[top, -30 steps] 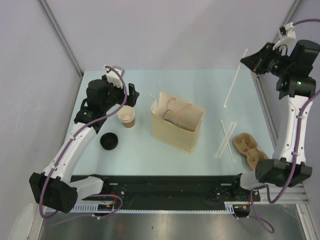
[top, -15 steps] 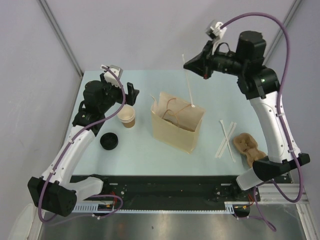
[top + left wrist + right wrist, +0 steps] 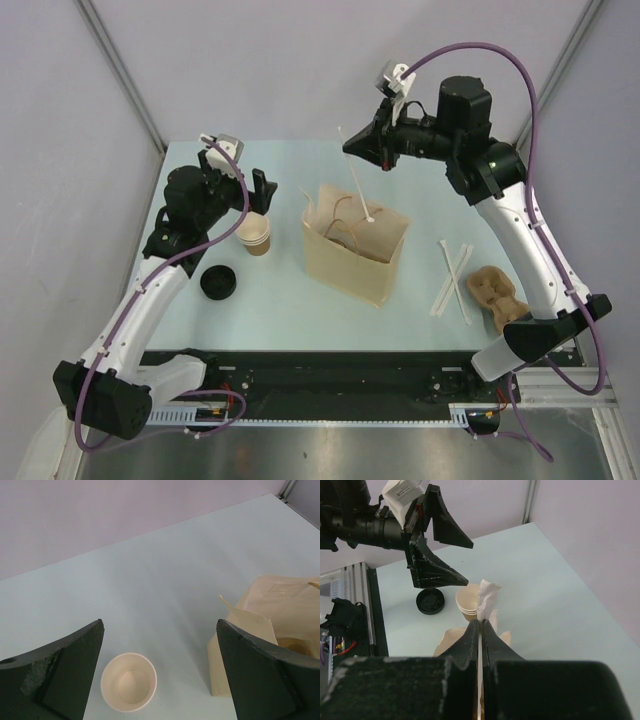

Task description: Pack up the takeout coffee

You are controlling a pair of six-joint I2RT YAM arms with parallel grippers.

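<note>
Takeout coffee cups (image 3: 255, 236), tan kraft paper with white insides, stand upright and uncovered as a short nested stack on the left half of the bench (image 3: 280, 300), toward its far edge; the left wrist view looks straight down into the top one (image 3: 128, 682), and the right wrist view shows the stack's rims (image 3: 470, 602) from across the bench. One round black lid (image 3: 218, 282) lies flat on the bench, apart from the cups and closer to the near-left corner; it also shows in the right wrist view (image 3: 430, 601). The left tool (image 3: 237, 180) hangs above the cups with its jaws spread wide and nothing between them; the cups sit below the gap (image 3: 160, 625), untouched. The tall paper bag (image 3: 355, 243) stands open at the middle of the bench, just right of the cups. The right tool (image 3: 352, 150) is raised over the far edge, clenched on a paper-wrapped straw (image 3: 362, 192) that slants down with its lower end at the bag's mouth; whether it touches the bag I cannot tell; the pinch shows close up in the right wrist view (image 3: 480, 625). Loose straws (image 3: 452, 280) lie crossed right of the bag; a brown pulp tray (image 3: 497, 298) lies beside them near the right edge.
</note>
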